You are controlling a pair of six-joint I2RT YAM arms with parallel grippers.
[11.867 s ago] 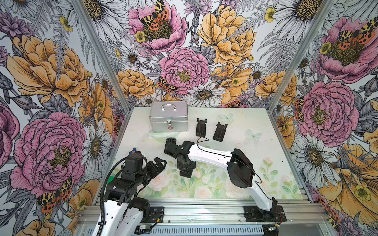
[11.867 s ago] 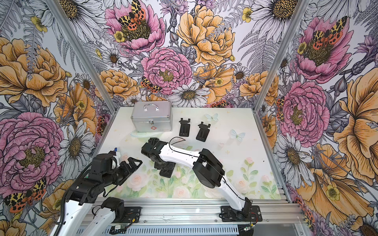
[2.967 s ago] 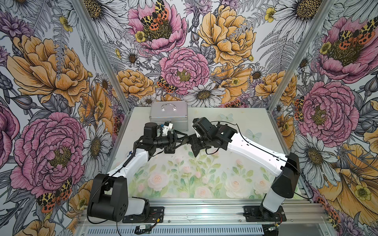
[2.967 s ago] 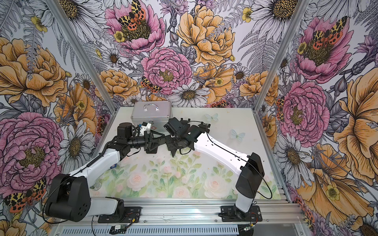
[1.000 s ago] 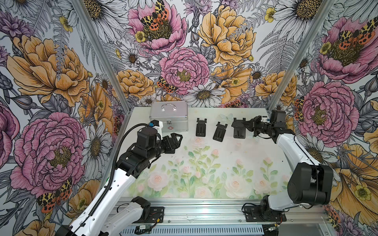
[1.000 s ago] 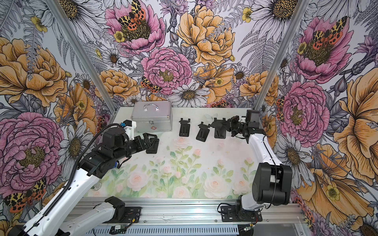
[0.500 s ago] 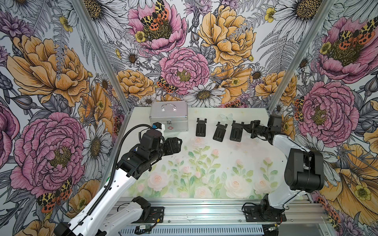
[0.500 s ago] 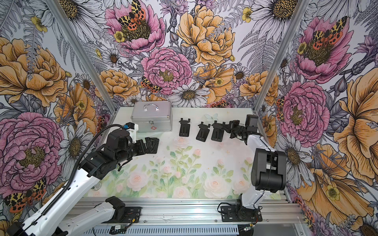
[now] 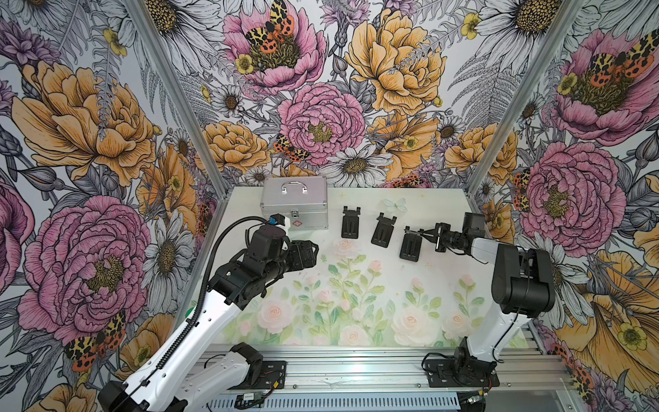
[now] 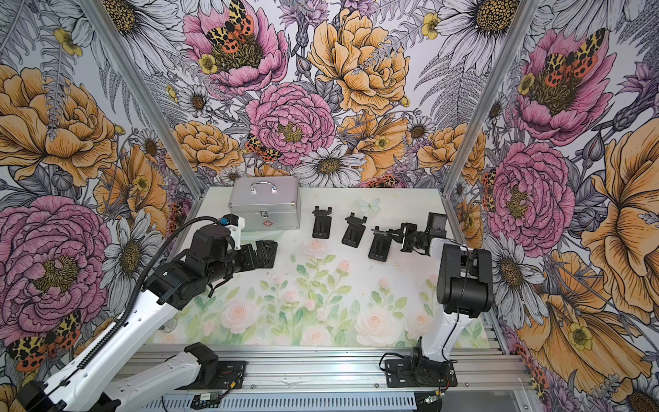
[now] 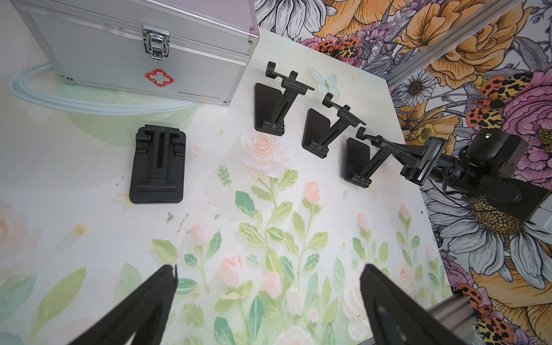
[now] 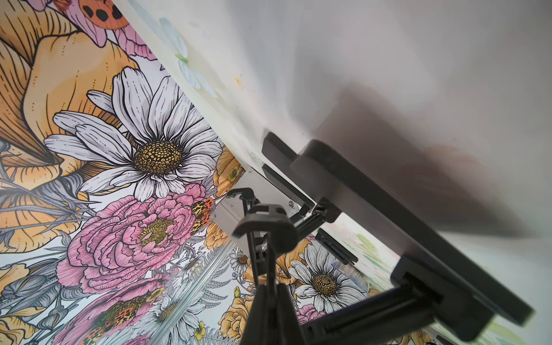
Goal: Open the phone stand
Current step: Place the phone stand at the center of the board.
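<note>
Three opened black phone stands stand in a row behind the table's middle in both top views. My right gripper (image 9: 423,233) (image 10: 391,234) is shut on the raised cradle of the nearest one, the phone stand (image 9: 410,249) (image 10: 378,249) (image 11: 355,159), whose base sits on the table. In the right wrist view the fingers (image 12: 270,286) pinch its thin cradle plate (image 12: 264,222). A folded stand (image 11: 157,167) lies flat beside the case. My left gripper (image 9: 309,254) (image 10: 265,253) (image 11: 268,268) hovers over it, open and empty, hiding it in both top views.
A silver first-aid case (image 9: 294,201) (image 11: 134,50) stands at the back left, close to the left arm. The other two open stands (image 9: 350,224) (image 9: 383,233) sit between the case and the held one. Flowered walls close in the table on three sides.
My right gripper has brought the third stand to the right and toward the back, setting it beside the other two. My left gripper has drifted a little to the right, staying open.
</note>
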